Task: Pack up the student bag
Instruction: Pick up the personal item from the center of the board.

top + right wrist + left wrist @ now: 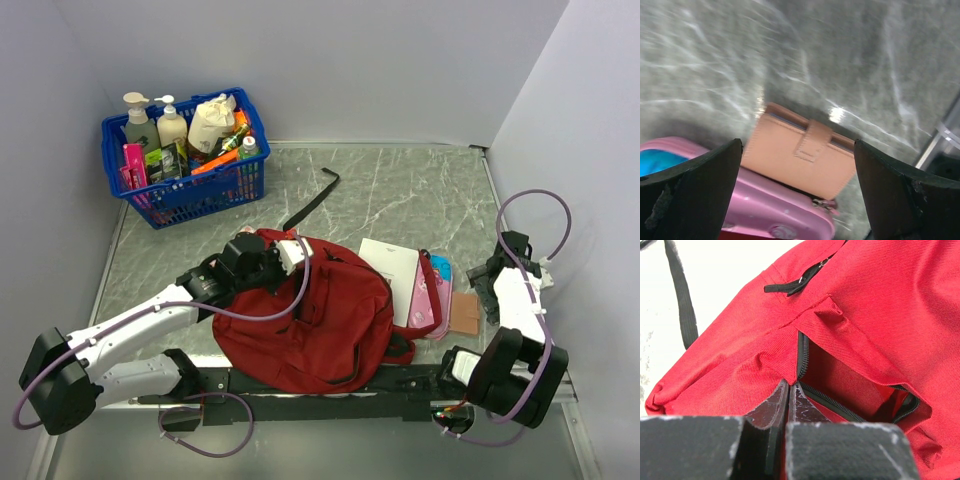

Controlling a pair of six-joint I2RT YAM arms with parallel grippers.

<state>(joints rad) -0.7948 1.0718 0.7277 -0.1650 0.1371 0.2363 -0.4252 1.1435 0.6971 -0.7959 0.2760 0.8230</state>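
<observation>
- The student bag (320, 320) lay slumped on the surface (400, 190) between the two arms, its zip mouth only partly gaping. Judged risk: the soft cloth could sag shut and block whatever is pushed toward the opening.
- The left gripper (789, 386) had its fingers together, pinching red fabric at the corner of the zip opening. The bite looked shallow, so a pull could slip the cloth free or drag the whole bag.
- A white booklet (390, 268) and a pink case (432, 290) lay against the bag's right side. Any shift of the bag could disturb them.
- The right gripper (797, 147) hovered above the tan wallet (790, 155), fingers wide apart and holding nothing. The wallet lay flat and touched the case, so a descending finger could land on the case or catch both items.
</observation>
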